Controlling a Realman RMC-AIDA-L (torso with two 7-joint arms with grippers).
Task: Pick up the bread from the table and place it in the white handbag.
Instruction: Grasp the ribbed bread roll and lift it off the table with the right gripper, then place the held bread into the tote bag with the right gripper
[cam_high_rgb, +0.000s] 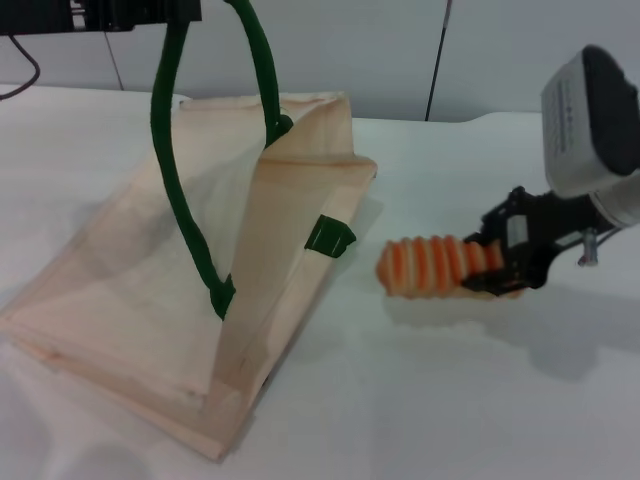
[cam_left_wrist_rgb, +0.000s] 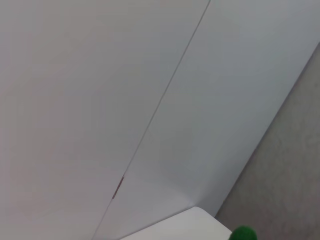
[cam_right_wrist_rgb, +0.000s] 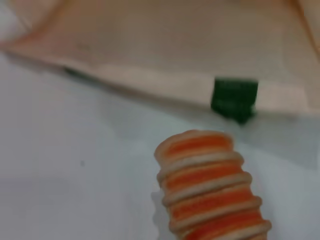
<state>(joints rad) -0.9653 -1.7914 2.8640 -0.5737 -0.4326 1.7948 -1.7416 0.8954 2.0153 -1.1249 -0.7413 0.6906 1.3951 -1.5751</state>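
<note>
One bread (cam_high_rgb: 432, 267) in right gripper (cam_high_rgb: 497, 268), beside white handbag (cam_high_rgb: 150, 290).

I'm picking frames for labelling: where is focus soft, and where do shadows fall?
Head view: soft grey shadows lie on the plain white table under the orange-and-cream striped bread and the right gripper. Right wrist view: the cream fabric handbag and its small green tab are blurred, the bread slightly sharper. Left wrist view: flat, even light.
</note>
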